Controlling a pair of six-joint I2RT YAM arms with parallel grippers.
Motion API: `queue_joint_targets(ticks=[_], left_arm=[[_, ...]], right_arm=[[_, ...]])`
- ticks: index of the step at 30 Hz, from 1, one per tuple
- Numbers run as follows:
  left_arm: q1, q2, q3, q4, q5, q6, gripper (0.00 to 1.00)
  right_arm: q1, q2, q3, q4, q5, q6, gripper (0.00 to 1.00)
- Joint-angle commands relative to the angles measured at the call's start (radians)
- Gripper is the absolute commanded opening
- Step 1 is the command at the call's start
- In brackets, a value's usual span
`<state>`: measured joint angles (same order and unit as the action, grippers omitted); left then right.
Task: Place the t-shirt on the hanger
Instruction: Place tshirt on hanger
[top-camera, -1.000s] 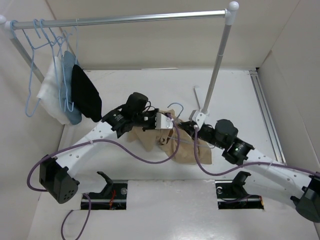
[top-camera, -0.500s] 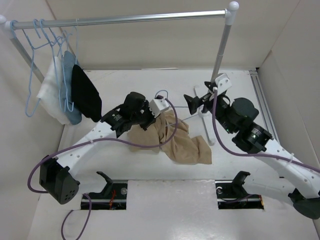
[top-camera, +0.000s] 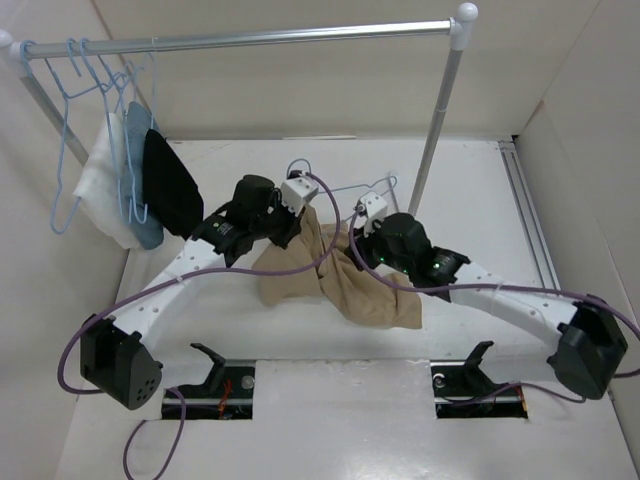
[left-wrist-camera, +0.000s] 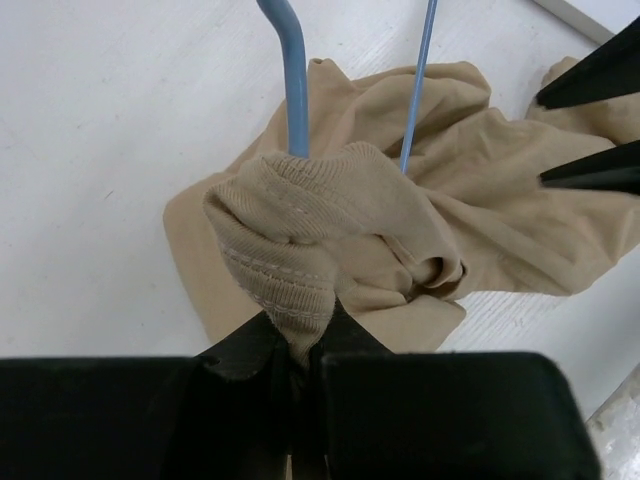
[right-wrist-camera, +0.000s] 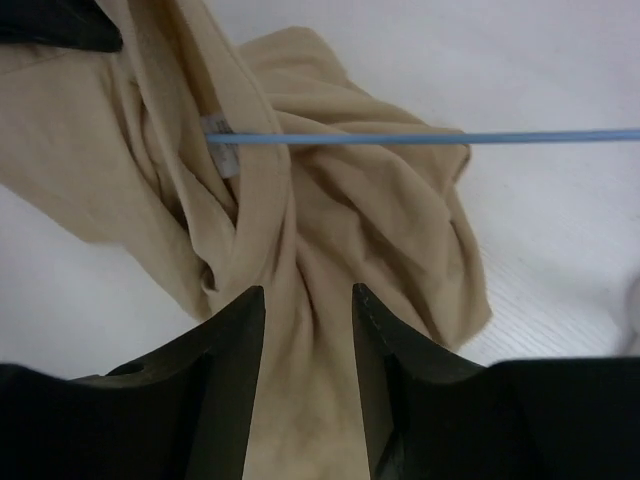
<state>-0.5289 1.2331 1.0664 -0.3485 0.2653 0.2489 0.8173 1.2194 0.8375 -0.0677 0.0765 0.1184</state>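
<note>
Right gripper (right-wrist-camera: 307, 292) came back from the rack pole (top-camera: 437, 125) down onto the t-shirt (top-camera: 370, 295) | jaws half apart round a fold, I can't tell if pinching | left gripper (left-wrist-camera: 298, 330) clenched on collar (left-wrist-camera: 290, 215), hanger (left-wrist-camera: 293, 70) poking through | t-shirt lies my side of the pole, stretching from collar toward right gripper

White cloth (top-camera: 100, 188), blue cloth (top-camera: 143, 230) and black garment (top-camera: 172, 190) hang from rail (top-camera: 260, 38).

The left end effector (left-wrist-camera: 295, 352) pinches the t-shirt (left-wrist-camera: 330, 225) by its ribbed collar, the hanger (left-wrist-camera: 293, 85) wires rising just behind.
</note>
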Motion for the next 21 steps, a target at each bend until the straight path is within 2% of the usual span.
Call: queue_joint_targets(ticks=[1,6,15,18,21], left_arm=[[0.001,-0.024,0.038,0.057,0.012,-0.025,0.00],[0.001,-0.015,0.049,0.066,-0.006,-0.007,0.00],[0.035,0.005,0.079,0.095,-0.024,0.003,0.00],[0.035,0.014,0.089,0.095,-0.024,0.003,0.00],[0.044,0.014,0.089,0.095,-0.015,-0.008,0.00]], right_arm=[[0.008,0.060,0.083,0.198,-0.079,0.035,0.46],[0.017,0.203,0.092,0.198,-0.202,0.046,0.45],[0.017,0.276,0.104,0.184,-0.202,0.067,0.50],[0.017,0.296,0.129,0.157,-0.202,0.087,0.41],[0.017,0.318,0.138,0.148,-0.184,0.099,0.40]])
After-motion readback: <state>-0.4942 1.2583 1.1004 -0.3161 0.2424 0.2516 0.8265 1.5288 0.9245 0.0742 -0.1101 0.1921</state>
